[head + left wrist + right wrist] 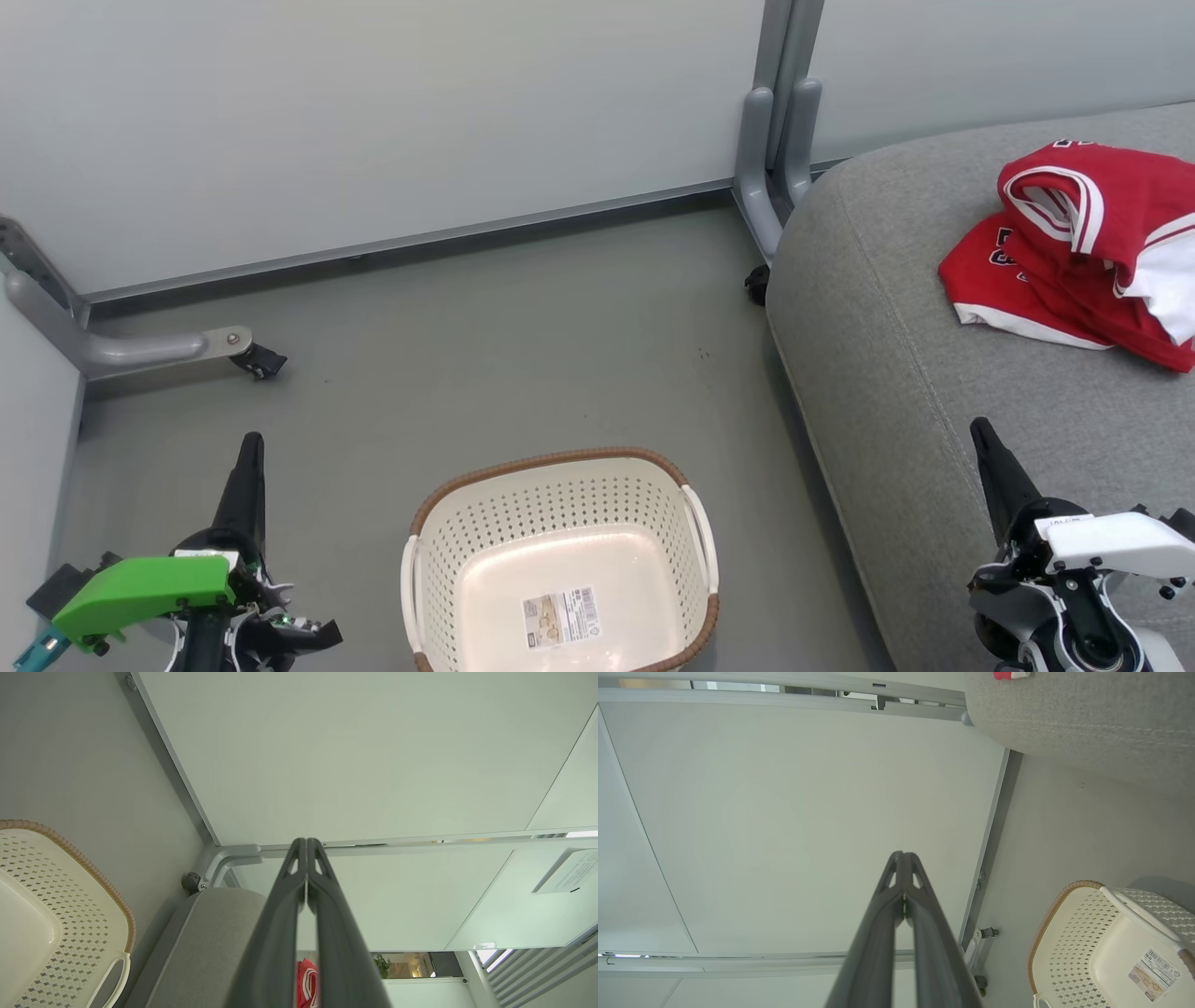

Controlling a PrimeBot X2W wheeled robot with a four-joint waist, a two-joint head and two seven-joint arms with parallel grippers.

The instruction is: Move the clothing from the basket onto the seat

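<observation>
Left gripper [250, 467] and right gripper [988, 443] are hanging with fingers pressed together, carrying nothing. The red jersey [1092, 205] and T-shirt [994, 275] are lying on the grey seat [896, 373], outside the basket [551, 460]. Soft, light and limp, they are likely best pinched at a raised fold.

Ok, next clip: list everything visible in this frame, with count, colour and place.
clothing: two garments, red with white trim, piled on the seat at far right
basket: one, cream with brown rim, on the floor between the arms
label sticker: one, white, on the basket's bottom
seat: one, grey fabric, right side
floor: grey, centre
partition panels: several, pale, behind and at left
panel legs: two, grey metal with black castors, at the panels' base
left gripper: one, dark fingers shut, green housing, lower left, holding nothing
right gripper: one, dark fingers shut, white housing, lower right over the seat, holding nothing
</observation>
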